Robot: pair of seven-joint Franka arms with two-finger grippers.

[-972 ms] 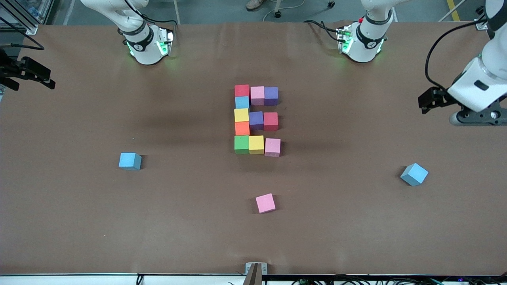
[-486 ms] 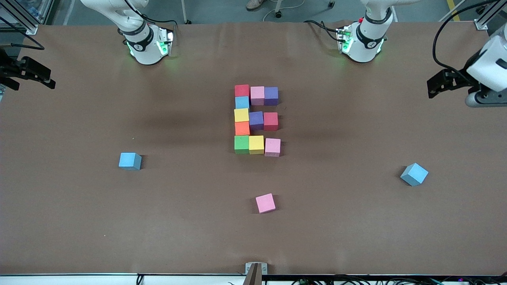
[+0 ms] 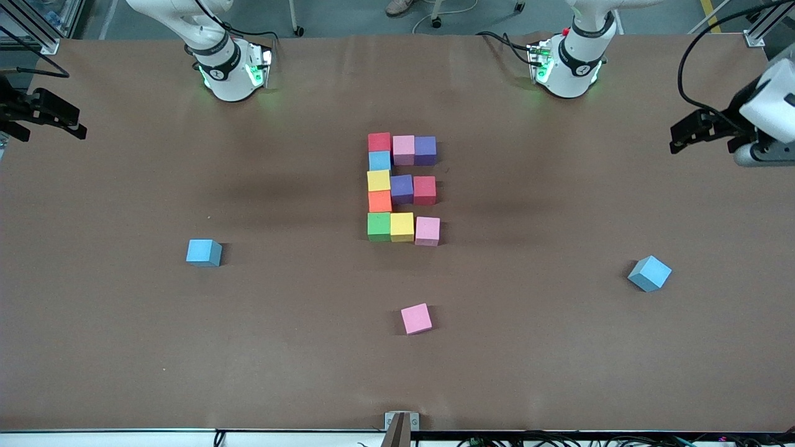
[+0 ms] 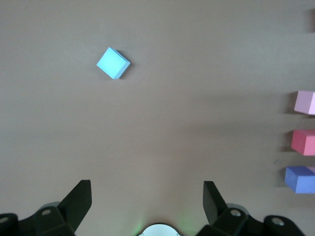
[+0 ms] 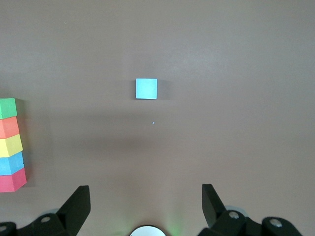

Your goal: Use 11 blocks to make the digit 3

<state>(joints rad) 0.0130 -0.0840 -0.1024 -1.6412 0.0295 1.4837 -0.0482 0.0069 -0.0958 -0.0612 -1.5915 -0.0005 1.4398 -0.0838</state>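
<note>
The digit 3 (image 3: 402,186) lies mid-table as touching blocks: a five-cube column from red (image 3: 379,141) to green (image 3: 378,225) on the right arm's side, and three bars ending in purple (image 3: 425,149), red (image 3: 424,189) and pink (image 3: 427,230). The left wrist view shows those bar ends, pink (image 4: 306,102) among them. The right wrist view shows the column (image 5: 10,147). My left gripper (image 4: 147,189) hangs open and empty high over its end of the table (image 3: 683,133). My right gripper (image 5: 145,189) waits open and empty over the other end (image 3: 59,118).
Three loose blocks lie apart from the figure: a blue one (image 3: 203,252) toward the right arm's end, a turned blue one (image 3: 649,272) toward the left arm's end, and a pink one (image 3: 415,318) nearer the front camera. The robot bases (image 3: 230,68) (image 3: 568,65) stand at the table's back edge.
The left arm has drawn back level toward its end of the table, most of it in the first half second. The right arm and all the blocks stay where they were.
</note>
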